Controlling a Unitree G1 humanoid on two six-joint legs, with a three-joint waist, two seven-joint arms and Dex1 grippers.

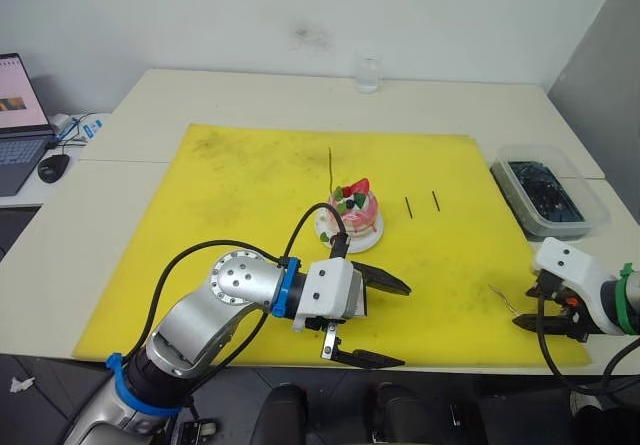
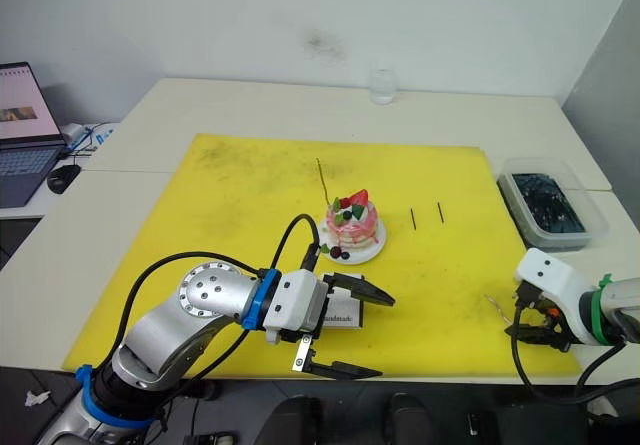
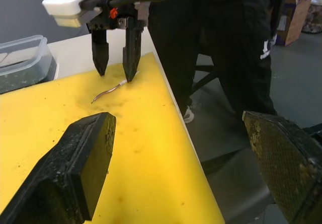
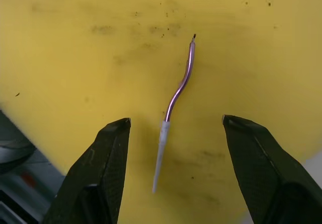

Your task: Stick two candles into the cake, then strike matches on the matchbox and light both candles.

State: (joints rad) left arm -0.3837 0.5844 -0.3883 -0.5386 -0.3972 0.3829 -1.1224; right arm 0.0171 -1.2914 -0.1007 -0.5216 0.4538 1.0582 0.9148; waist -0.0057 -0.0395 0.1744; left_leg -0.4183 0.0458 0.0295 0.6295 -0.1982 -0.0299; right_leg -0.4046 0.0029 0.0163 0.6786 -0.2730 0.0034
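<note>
The pink cake (image 1: 352, 211) sits on its white plate (image 1: 368, 238) mid-mat. One thin straight candle (image 1: 330, 170) rises from the cake's rear left side. The other candle (image 4: 179, 89), curved, lies flat on the yellow mat (image 1: 230, 225) at the front right. My right gripper (image 4: 176, 119) hangs open just over it, a finger on either side, not touching. The two dark matches (image 1: 408, 206) (image 1: 435, 200) lie right of the cake. Near the mat's front edge my left gripper (image 2: 385, 337) is wide open over the white matchbox (image 2: 345, 317), which it partly hides.
A clear plastic tub (image 1: 548, 193) with dark contents stands off the mat's right edge. An empty glass (image 1: 367, 73) is at the table's far side, a laptop (image 1: 20, 125) and mouse (image 1: 52, 167) at the left. A person in dark clothes (image 3: 201, 32) stands by the table's right side.
</note>
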